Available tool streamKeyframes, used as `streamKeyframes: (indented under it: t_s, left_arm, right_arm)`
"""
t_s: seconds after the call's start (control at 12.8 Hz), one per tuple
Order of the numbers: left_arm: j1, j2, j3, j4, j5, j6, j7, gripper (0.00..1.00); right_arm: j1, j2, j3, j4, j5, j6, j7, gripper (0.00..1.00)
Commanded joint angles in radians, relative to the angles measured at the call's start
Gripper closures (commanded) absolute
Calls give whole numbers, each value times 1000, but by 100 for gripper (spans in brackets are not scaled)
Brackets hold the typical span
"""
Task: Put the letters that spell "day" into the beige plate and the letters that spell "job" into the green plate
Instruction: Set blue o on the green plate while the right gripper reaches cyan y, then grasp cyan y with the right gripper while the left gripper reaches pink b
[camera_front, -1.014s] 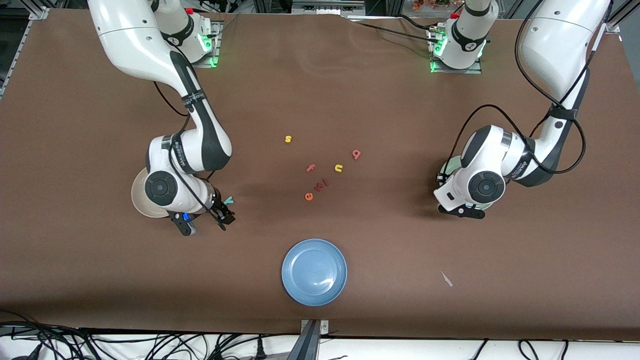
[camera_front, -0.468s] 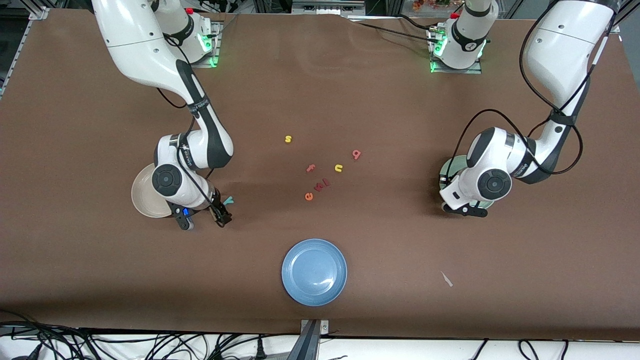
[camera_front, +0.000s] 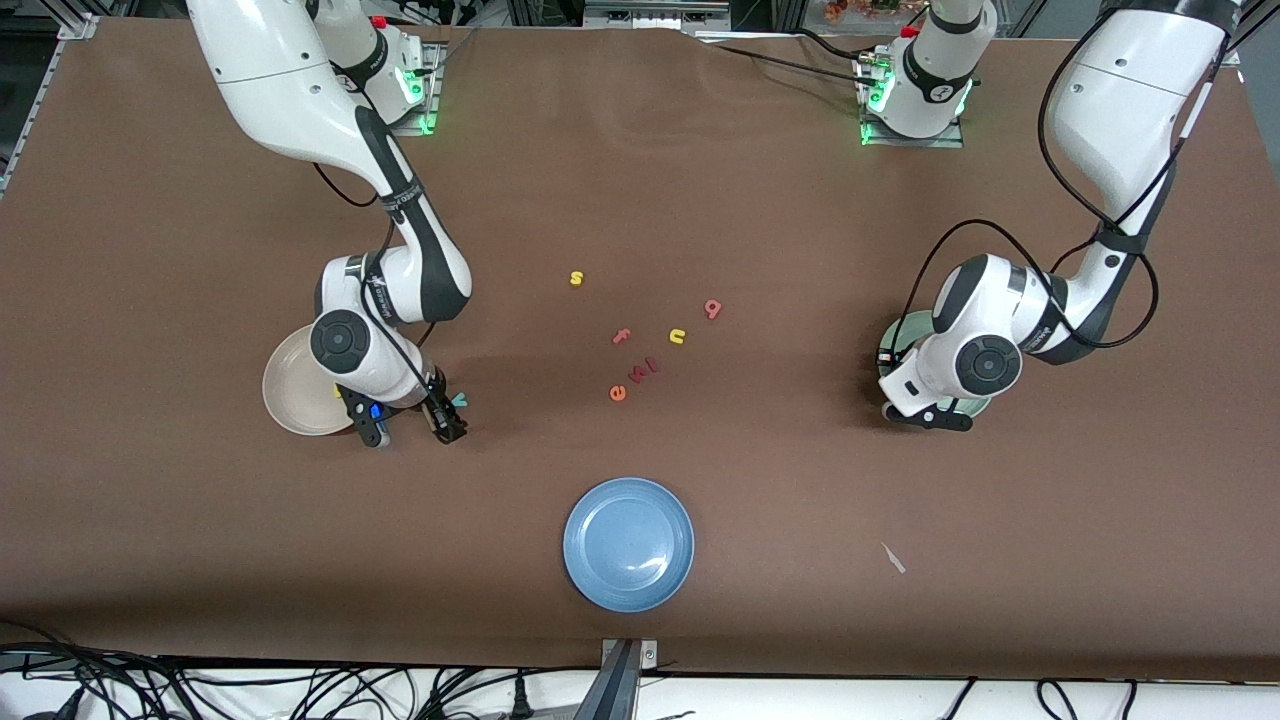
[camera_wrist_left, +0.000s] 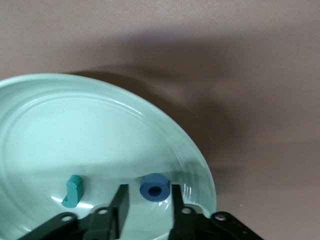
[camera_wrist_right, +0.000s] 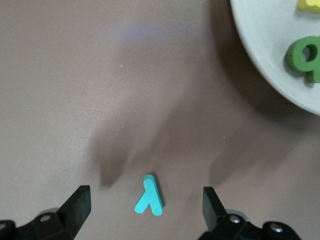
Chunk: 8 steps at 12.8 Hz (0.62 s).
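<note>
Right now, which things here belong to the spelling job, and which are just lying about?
Job: beige plate, green plate, yellow d, green a, teal y, teal j, blue o, red-pink b.
Lying about: blue plate, yellow s, yellow u, pink f, orange e.

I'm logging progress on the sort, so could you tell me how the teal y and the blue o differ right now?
The teal y lies flat on the bare table between the right gripper's open fingers; the blue o rests inside the green plate, between the left gripper's fingers. The y is forked, the o ring-shaped. Both are tiny toy letters.
</note>
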Motion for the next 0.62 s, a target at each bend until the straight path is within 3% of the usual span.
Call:
streamKeyframes:
  t_s: [0.0,0.23,0.31,0.47,0.55]
  left_arm:
    - [16,-29,-17,-7,28,-12,11,0]
    - [16,-108,-72,9,-21,-102,-25,0]
    - [13,-130,-77,10,-62,-106,-53,0]
    - [6,-142,-122,22,-122,-106,-131,0]
    - [0,-139,-159,41,-123,-104,-198,0]
  right_arm:
    - [28,-35,5,-123,-14,147,34,1]
    - [45,-38,3,-142,-14,185,60,1]
    - [45,-37,3,-142,-14,186,60,5]
    - [46,-37,3,-142,-16,185,56,22]
    - [45,-37,1,-142,-16,185,52,24]
